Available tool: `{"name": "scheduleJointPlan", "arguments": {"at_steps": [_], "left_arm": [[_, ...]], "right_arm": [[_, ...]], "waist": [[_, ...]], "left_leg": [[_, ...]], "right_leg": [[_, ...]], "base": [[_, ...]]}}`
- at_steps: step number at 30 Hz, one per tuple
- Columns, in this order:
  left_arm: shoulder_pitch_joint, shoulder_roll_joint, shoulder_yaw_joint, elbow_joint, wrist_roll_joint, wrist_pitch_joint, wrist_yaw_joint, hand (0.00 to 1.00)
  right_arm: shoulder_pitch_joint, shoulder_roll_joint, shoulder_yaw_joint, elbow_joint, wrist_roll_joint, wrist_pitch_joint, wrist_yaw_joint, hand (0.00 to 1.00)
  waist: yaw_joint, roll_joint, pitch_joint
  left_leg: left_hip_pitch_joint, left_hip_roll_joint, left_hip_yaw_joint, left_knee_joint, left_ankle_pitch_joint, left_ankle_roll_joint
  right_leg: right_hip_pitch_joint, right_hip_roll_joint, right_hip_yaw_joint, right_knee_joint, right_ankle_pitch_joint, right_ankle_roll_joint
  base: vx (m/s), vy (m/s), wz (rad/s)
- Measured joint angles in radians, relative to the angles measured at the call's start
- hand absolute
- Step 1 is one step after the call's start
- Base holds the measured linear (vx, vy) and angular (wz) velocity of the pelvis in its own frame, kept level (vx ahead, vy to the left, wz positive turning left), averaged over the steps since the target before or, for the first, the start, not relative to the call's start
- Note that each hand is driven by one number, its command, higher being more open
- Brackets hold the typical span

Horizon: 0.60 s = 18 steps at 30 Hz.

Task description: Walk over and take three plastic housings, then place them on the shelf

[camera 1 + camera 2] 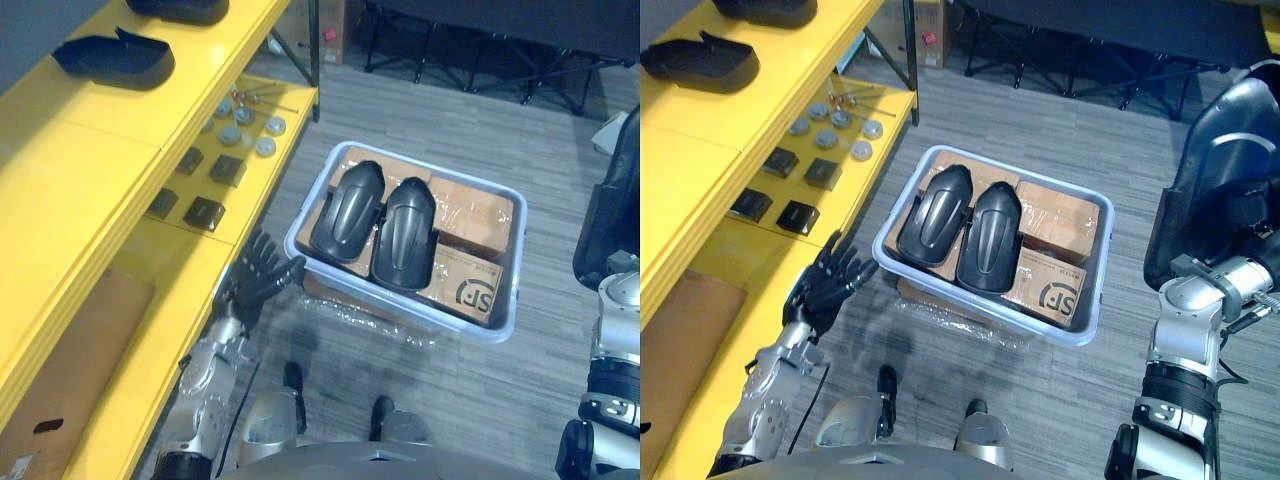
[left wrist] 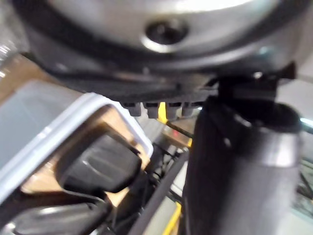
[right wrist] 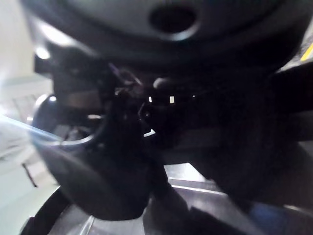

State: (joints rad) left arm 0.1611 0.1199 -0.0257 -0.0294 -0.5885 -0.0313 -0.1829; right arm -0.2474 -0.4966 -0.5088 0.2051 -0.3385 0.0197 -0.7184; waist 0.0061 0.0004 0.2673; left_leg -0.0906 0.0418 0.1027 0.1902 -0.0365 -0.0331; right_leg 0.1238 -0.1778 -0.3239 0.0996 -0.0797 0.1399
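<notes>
Grey plank flooring (image 1: 560,200) runs beside a yellow shelf unit (image 1: 95,160). Robot's left hand (image 1: 825,285) hangs with its fingers spread wide, holding nothing, just beside the near-left corner of a pale rectangular plastic bin (image 1: 1103,265). Inside the bin a black moulded plastic housing (image 1: 933,215) lies touching a second black housing (image 1: 988,235), both on brown cardboard boxes (image 1: 1060,220). The right hand (image 1: 1237,218) is raised against a third, larger black housing (image 1: 1215,130); its fingers are closed on it. Two dark shells (image 1: 115,58) rest on the shelf's top board.
</notes>
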Motion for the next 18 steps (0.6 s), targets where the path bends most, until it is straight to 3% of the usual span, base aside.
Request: {"name": "scheduleJointPlan", "arguments": {"at_steps": [8,14,18], "left_arm": [[-0.137,-0.003,-0.139,-0.019,-0.200,0.179,-0.085,1.00],[-0.216,-0.027,-0.219,-0.003,-0.200,0.191,-0.091,1.00],[-0.241,-0.033,-0.235,-0.001,-0.199,0.183,-0.084,1.00]], "right_arm": [[0.000,0.035,0.143,-0.071,-0.089,-0.232,0.045,0.00],[0.009,0.086,0.268,-0.116,-0.085,-0.296,0.120,0.00],[0.045,0.149,0.333,-0.141,-0.082,-0.318,0.165,0.00]], "waist": [[-0.025,0.003,-0.082],[-0.042,0.016,-0.102],[-0.040,0.023,-0.107]], "left_leg": [[0.073,-0.007,0.055,-0.104,0.039,0.010],[0.148,-0.033,0.077,-0.263,0.114,0.022],[0.150,-0.035,0.080,-0.280,0.134,0.021]], "right_leg": [[0.000,0.000,0.058,-0.018,0.035,0.001],[-0.002,-0.010,0.081,-0.033,0.036,0.000],[-0.008,-0.011,0.079,-0.035,0.036,0.000]], "base": [[-0.05,0.012,-0.21],[-0.07,0.024,-0.12],[-0.06,0.023,-0.01]]}}
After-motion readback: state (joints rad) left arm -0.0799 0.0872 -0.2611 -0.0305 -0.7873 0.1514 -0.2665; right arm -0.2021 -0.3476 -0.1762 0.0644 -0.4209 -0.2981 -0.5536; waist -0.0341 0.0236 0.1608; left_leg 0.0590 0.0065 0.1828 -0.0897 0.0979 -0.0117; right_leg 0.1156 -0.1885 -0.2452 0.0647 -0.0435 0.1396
